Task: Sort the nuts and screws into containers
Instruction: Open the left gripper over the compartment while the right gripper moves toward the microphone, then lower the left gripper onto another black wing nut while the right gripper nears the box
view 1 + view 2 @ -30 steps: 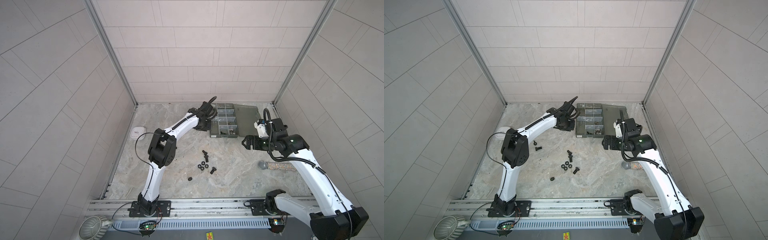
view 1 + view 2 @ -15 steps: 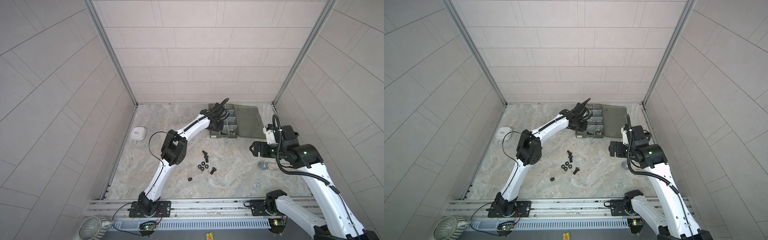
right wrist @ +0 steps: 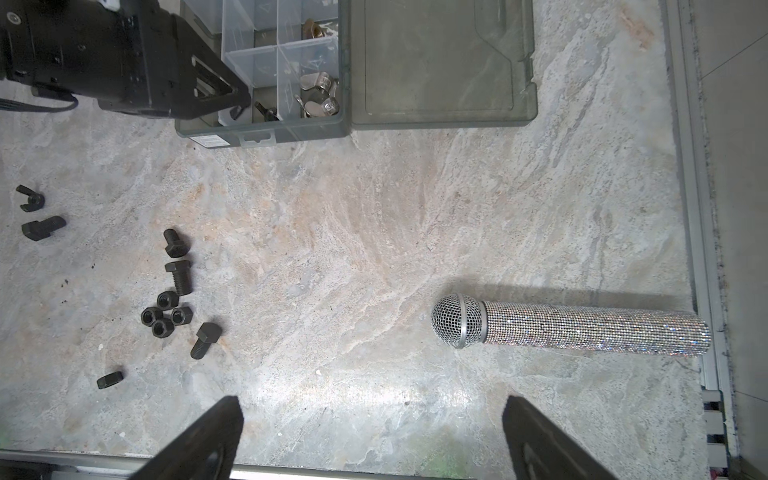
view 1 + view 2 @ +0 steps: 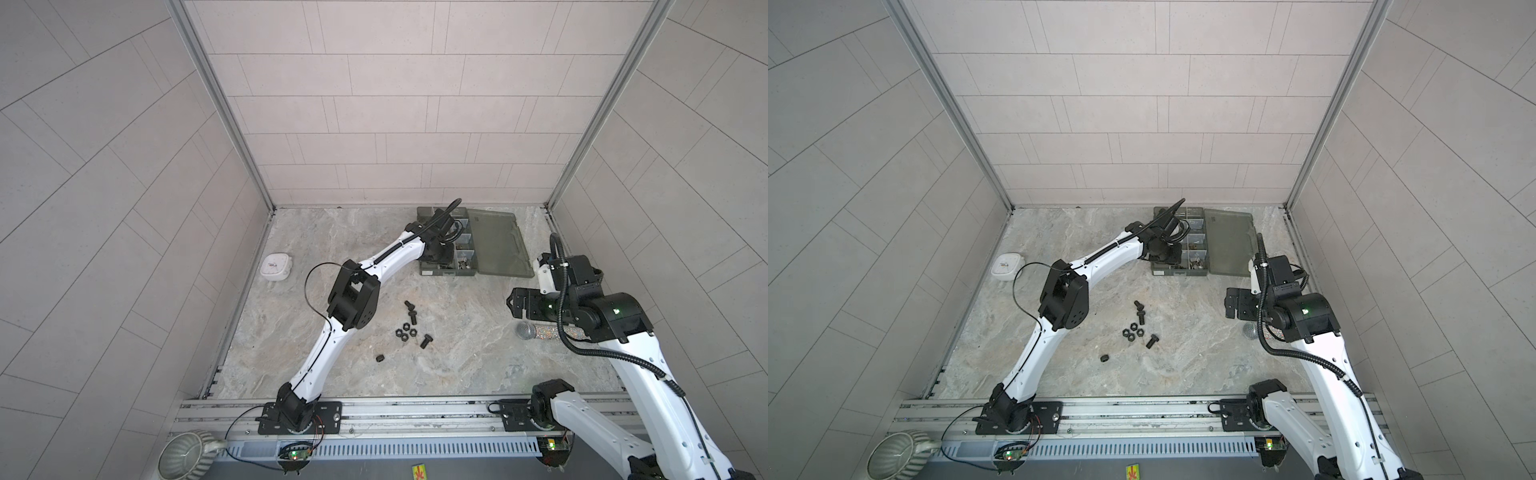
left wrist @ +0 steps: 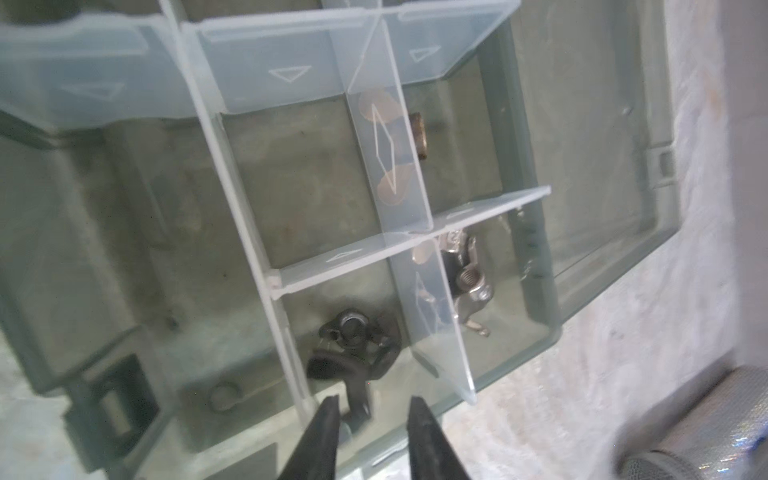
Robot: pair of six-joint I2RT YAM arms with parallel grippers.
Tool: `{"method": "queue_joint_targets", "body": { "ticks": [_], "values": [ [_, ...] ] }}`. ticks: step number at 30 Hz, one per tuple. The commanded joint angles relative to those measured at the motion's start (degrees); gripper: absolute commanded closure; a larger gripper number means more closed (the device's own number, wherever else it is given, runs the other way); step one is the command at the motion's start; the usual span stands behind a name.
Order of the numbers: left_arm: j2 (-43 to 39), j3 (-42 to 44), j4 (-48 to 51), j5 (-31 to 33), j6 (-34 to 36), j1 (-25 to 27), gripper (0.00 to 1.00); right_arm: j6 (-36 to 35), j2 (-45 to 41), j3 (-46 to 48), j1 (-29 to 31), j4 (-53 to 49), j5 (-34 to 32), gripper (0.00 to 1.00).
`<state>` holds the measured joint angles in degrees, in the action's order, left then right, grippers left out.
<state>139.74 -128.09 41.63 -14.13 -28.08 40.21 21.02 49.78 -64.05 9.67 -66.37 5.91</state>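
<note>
left tool [image 5: 372, 401], jaws parted, hung over the box [image 4: 432, 273]. loose screws [image 3: 178, 276] lay just robot-side of it, farther from the wide-open right tool [image 3: 372, 402].

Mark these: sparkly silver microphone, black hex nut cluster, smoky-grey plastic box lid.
Sparkly silver microphone [image 3: 594, 330]: right wrist view, mid-handle.
Black hex nut cluster [image 3: 163, 329]: right wrist view, one nut.
Smoky-grey plastic box lid [image 3: 440, 58]: right wrist view, flat centre.

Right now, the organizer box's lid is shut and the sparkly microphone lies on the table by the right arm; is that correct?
Not quite: the lid is open, lying flat beside the compartments, as the right wrist view shows. The microphone does lie on the table by the right arm.
</note>
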Motion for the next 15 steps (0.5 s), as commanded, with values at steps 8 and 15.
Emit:
{"method": "queue_joint_targets", "body": {
  "ticks": [8, 15],
  "values": [
    [-4.0, -1.6, -3.0, 0.5, 0.4, 0.1, 0.48, -0.6, -0.5, -1.3, -0.4, -1.7, -1.7, 0.01],
    [-18.2, 13.3, -5.4, 7.5, 1.1, -3.0, 0.48, -0.7, 4.0, -2.1, -0.4, 2.2, 2.4, 0.01]
  ]
}}
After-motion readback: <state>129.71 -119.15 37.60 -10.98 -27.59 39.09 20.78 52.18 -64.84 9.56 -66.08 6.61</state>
